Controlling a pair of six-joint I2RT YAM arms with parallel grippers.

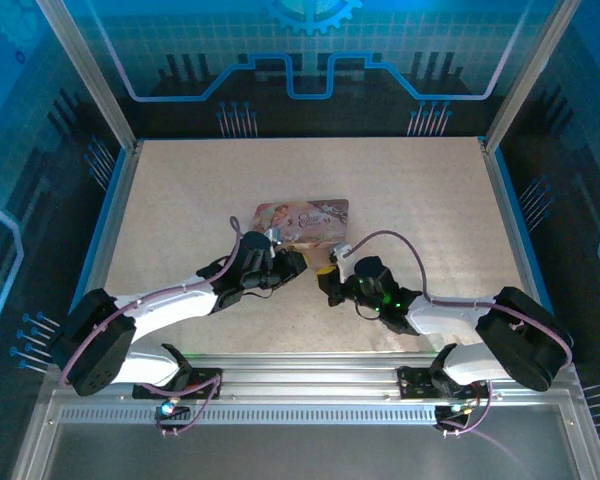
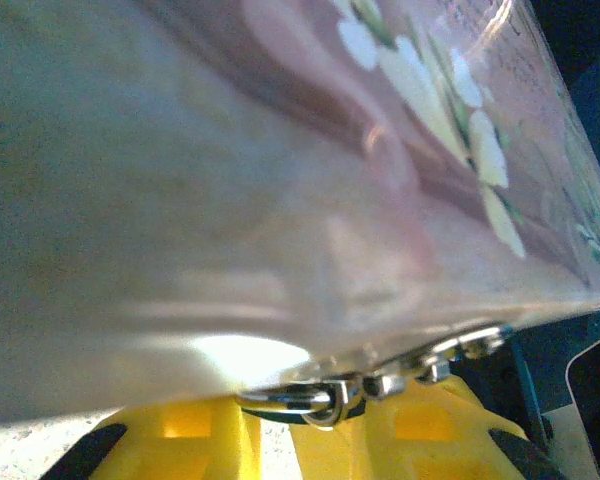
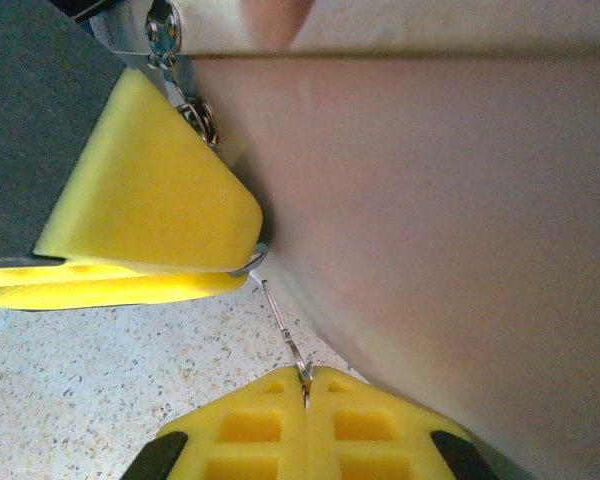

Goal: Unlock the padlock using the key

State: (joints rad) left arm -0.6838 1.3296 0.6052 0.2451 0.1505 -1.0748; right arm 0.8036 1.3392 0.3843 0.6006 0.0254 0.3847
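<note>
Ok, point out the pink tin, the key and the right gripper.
pink tin (image 1: 308,216): top external view, on its illustrated lid.
key (image 3: 283,331): right wrist view, mid-shaft.
right gripper (image 3: 305,385): right wrist view, between its closed fingertips.

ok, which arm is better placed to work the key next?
Right, probably: the right gripper is pinched on the thin key, which points at the metal ring clamped in the left gripper.

One tin (image 1: 300,218), one key (image 3: 283,332), two pincers (image 2: 278,425) (image 3: 306,390)
</note>
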